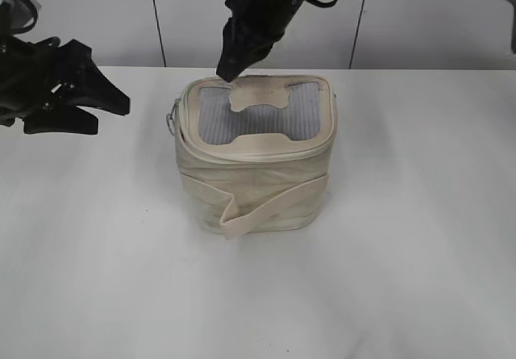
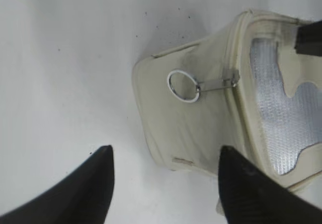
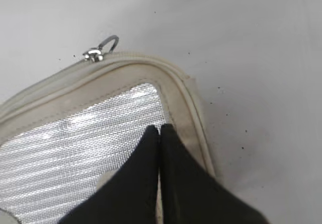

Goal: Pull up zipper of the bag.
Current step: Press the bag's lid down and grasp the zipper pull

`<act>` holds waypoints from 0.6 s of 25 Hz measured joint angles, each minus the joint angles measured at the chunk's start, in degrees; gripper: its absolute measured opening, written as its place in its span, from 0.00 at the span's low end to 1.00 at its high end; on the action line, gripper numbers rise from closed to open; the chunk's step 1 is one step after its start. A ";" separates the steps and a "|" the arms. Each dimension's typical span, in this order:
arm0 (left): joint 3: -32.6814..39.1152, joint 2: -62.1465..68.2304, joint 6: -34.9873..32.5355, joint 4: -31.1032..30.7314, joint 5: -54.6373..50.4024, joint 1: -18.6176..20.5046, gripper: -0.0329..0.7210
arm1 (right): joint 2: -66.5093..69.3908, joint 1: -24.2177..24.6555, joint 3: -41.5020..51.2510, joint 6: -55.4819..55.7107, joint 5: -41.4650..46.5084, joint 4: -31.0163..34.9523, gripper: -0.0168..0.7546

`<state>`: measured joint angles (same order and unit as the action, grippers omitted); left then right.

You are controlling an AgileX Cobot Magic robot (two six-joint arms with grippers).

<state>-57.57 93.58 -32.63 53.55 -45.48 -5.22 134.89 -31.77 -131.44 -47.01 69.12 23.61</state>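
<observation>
**Zipper pull hangs free while both our grippers hold nothing**

Zipper [image 2: 232, 78] runs around the lid rim of the bag [image 1: 254, 177], which stands upright near the middle of the white table [image 1: 403, 254]. On the bag's left side one silver pull [image 2: 209, 84] with a round ring [image 2: 183, 86] lies flat against the cream fabric. Another small silver pull [image 3: 100, 49] sticks out at the lid corner in our right wrist view; we cannot tell whether it is the same one.

Our left gripper [image 2: 166, 176] sits well to the left of the bag and apart from it, fingers spread wide, with only bare table and the bag's side between them. Our right gripper [image 3: 160, 133] comes down from behind onto the lid's back left corner. Its two fingertips are pressed tight together over the grey mesh panel [image 1: 266, 117], just beside the cream rim, and nothing is pinched between them.

The lid looks closed all along the rim edges we can see. The mesh hides the inside, so we cannot tell what, if anything, the bag contains. A flat cream strap [image 1: 266, 202] crosses its front.
</observation>
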 joint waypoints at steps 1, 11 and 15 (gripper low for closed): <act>0.00 0.00 -0.91 0.76 0.30 0.00 0.70 | -0.68 0.00 0.00 0.00 0.00 0.00 0.03; 0.00 1.73 -3.44 3.04 0.11 0.00 0.70 | -1.79 0.06 0.00 2.67 0.09 -3.49 0.14; 0.00 1.75 -3.45 3.16 0.10 0.00 0.70 | -1.79 0.34 0.00 11.06 -3.57 -4.77 0.40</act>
<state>-57.57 95.32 -36.09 56.71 -45.38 -5.22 133.09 -31.43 -131.44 -35.95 65.55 18.84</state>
